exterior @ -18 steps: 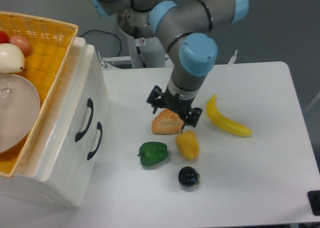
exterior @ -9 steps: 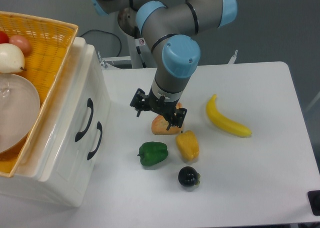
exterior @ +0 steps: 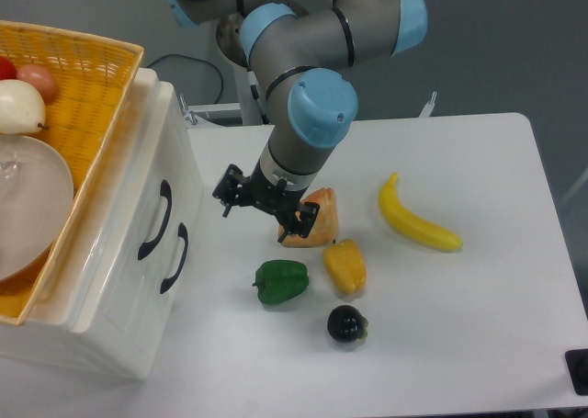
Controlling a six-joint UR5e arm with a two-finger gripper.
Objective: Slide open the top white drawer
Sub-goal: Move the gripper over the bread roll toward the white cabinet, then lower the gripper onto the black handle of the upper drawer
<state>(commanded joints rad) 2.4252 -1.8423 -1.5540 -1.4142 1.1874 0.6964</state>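
The top white drawer [exterior: 136, 214] is the upper of two glossy white drawers at the left, and it is closed. Its curved black handle [exterior: 154, 220] faces the table. The lower drawer's handle [exterior: 176, 257] sits just beside it. My gripper [exterior: 265, 207] hangs over the table to the right of the drawer fronts, a short way from the top handle and not touching it. Its fingers [exterior: 227, 194] are spread and hold nothing.
A yellow wicker basket [exterior: 87, 96] with fruit and a glass bowl sits on top of the drawer unit. On the table lie an orange pastry [exterior: 317, 223], a yellow pepper [exterior: 344, 265], a green pepper [exterior: 281, 281], a dark round fruit [exterior: 347, 323] and a banana [exterior: 415, 220].
My gripper has moved left across the table, from over the orange pastry toward the drawer fronts. It stays open. The drawers and the food have not moved.
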